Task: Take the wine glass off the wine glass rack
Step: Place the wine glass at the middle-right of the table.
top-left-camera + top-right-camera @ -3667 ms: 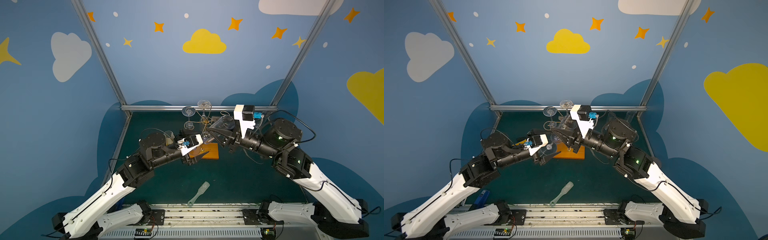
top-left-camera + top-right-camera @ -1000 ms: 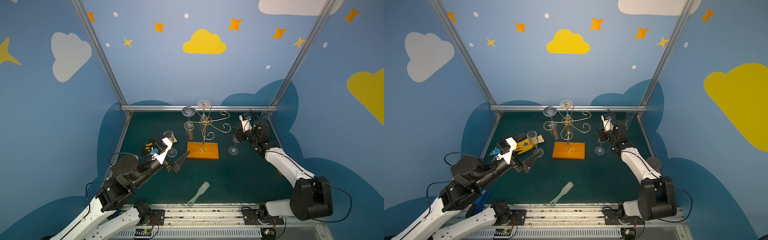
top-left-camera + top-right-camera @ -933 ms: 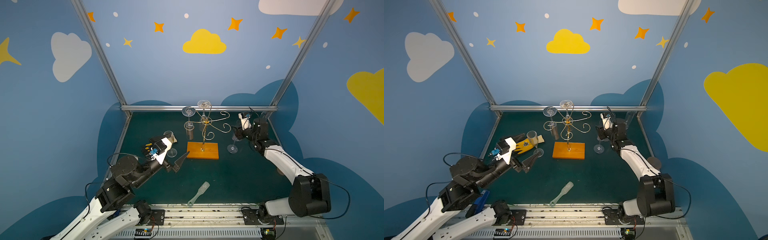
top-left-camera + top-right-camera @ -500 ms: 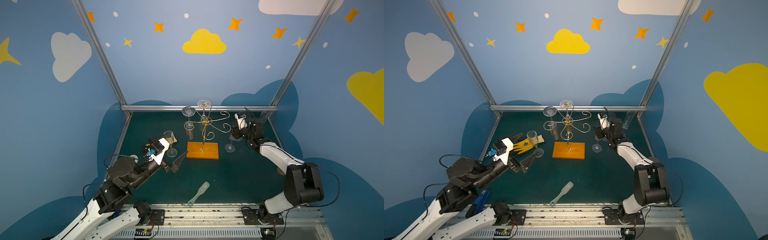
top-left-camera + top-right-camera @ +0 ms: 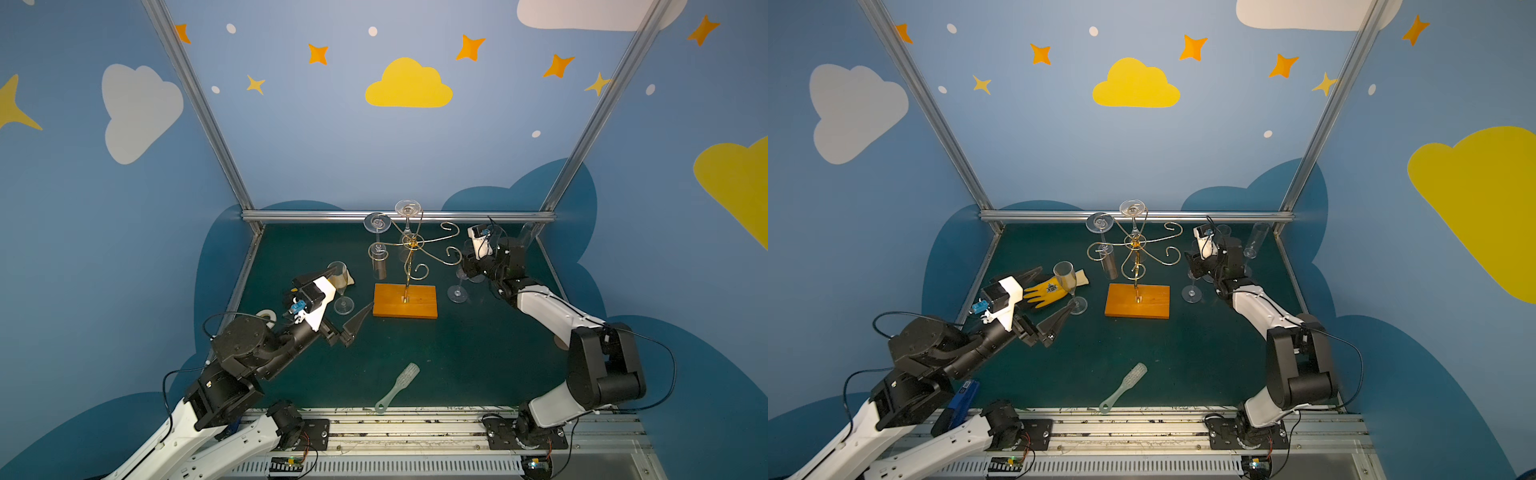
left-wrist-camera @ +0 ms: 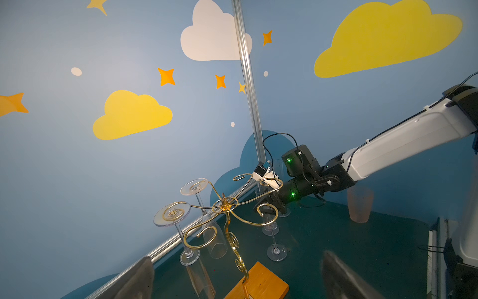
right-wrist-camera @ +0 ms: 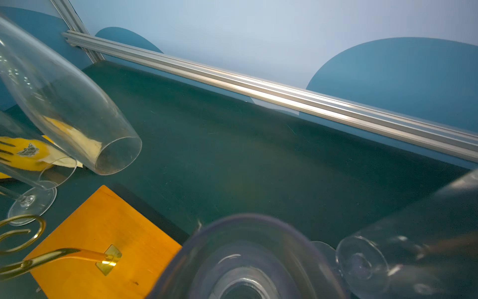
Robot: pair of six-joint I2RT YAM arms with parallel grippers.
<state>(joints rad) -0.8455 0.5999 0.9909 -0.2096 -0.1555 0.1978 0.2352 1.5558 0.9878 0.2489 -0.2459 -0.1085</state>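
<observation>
- The right tool [image 5: 468, 266] has left the wine glass rack [image 5: 412, 245], bringing the wine glass [image 5: 457, 296] down upright beside its base, lately edging nearer.
- The left tool [image 5: 351, 288] has drawn back from the base, jaws wide apart.

Both top views sit high above the front edge of the worktop [image 5: 457, 353] and look down toward the back wall. They are far enough off to take in the left arm [image 5: 249, 353], the right arm [image 5: 548, 307] and the whole rack [image 5: 405, 301]. They share nearly the entire scene, shifted slightly sideways. The left wrist camera sits left of the rack [image 6: 225, 207], tilted upward across it to the right arm, with its own claw [image 6: 238, 259] blurred at the frame's edge. The right wrist camera is very close in, a glass [image 7: 245, 259] right under the lens, facing the back rail [image 7: 284, 95]. Both wrist views share the rack's orange base.
</observation>
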